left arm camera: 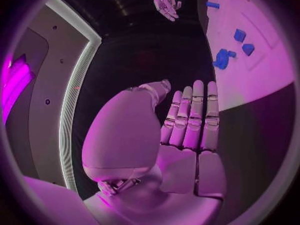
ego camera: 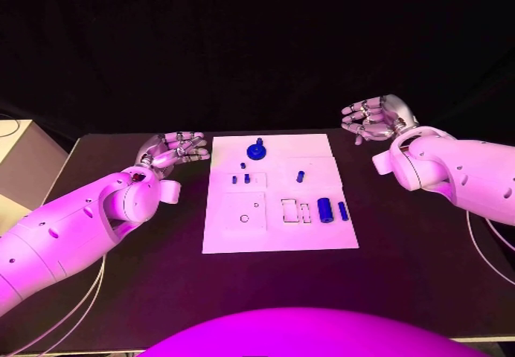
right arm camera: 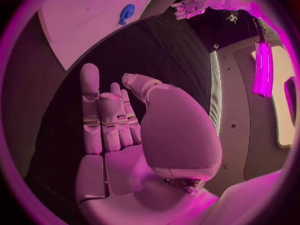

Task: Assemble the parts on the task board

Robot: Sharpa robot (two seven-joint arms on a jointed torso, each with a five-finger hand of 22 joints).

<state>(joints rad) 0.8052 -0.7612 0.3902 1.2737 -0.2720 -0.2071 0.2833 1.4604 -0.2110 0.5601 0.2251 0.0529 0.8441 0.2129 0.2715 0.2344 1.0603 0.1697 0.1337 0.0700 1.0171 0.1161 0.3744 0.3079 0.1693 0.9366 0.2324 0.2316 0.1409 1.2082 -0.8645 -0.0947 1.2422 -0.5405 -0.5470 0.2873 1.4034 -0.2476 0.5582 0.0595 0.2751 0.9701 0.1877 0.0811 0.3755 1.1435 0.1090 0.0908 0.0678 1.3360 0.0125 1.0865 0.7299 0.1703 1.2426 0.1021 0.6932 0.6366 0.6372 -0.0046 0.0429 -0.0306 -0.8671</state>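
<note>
The task board point(ego camera: 277, 223) is white and plain. The parts point(ego camera: 324, 209) on it are blue. The tabletop point(ego camera: 408, 253) is black. Both arms are white, with a silver left hand point(ego camera: 174, 150) and right hand point(ego camera: 374, 119).

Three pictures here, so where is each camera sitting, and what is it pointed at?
Head view: from the robot's head, looking down on the black table and the white task board; both arms enter, left hand and right hand empty beside the board.
Left wrist view: behind the left hand, looking past its fingers to the board.
Right wrist view: behind the right hand, facing the board.
Shared: each wrist view also catches the opposite hand; all show the blue parts.
</note>
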